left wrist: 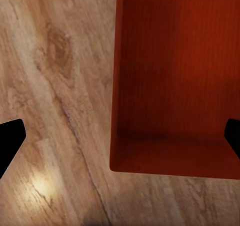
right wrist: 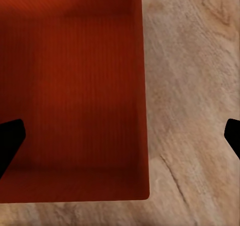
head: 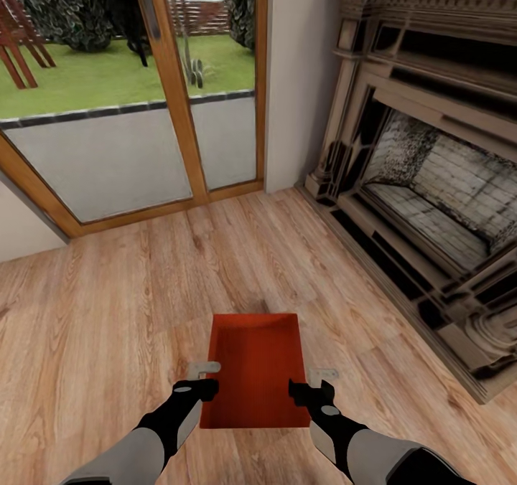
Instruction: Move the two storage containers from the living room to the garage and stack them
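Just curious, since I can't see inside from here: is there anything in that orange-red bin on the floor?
No, the storage container is empty; the head view shows only its bare red bottom and walls.

Even, bright daylight render.
Soft glare patch on the wood floor (left wrist: 42, 186); wrist views slightly blurred, shadows faint.
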### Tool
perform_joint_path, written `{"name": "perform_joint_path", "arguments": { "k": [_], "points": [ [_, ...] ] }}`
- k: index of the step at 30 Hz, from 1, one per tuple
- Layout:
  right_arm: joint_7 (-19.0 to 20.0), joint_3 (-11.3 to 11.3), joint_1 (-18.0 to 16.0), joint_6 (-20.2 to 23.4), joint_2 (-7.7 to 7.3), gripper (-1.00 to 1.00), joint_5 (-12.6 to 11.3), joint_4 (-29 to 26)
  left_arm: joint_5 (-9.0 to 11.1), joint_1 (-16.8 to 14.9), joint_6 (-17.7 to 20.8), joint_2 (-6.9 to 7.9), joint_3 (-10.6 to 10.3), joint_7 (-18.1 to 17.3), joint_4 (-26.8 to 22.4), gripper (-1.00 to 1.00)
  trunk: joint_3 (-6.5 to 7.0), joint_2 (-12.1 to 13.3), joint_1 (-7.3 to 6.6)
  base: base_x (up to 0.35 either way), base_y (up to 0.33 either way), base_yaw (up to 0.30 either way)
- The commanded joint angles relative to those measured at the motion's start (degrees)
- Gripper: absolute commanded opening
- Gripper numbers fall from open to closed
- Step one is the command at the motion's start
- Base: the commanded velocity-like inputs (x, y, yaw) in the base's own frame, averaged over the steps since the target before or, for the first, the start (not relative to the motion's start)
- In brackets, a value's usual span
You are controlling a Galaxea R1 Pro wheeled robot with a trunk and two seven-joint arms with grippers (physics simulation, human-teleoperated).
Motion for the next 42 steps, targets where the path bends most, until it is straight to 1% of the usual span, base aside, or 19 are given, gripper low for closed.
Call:
{"name": "perform_joint_path", "arguments": {
  "k": [1,39,42],
  "points": [
    [-0.18,0.49,-0.02,-0.16,0.02,1.0,-0.43,0.03,-0.44,-0.01,0.33,-0.03,0.46,0.01,-0.12,1.0,-0.22,-0.43,0.22,0.0,0.0,0.0],
    [-0.14,0.67,-0.02,-0.46,0.01,1.0,-0.35,0.05,-0.35,-0.02,0.26,0.36,0.46,0.0,0.0,1.0,-7.04,-15.67,8.57,0.0,0.0,0.0],
    [-0.1,0.79,-0.02,-0.47,-0.26,1.0,-0.28,0.1,-0.39,-0.03,0.24,0.37,0.46,0.0,0.03,1.0,-7.58,-16.88,9.23,0.0,0.0,0.0]
  ]
}}
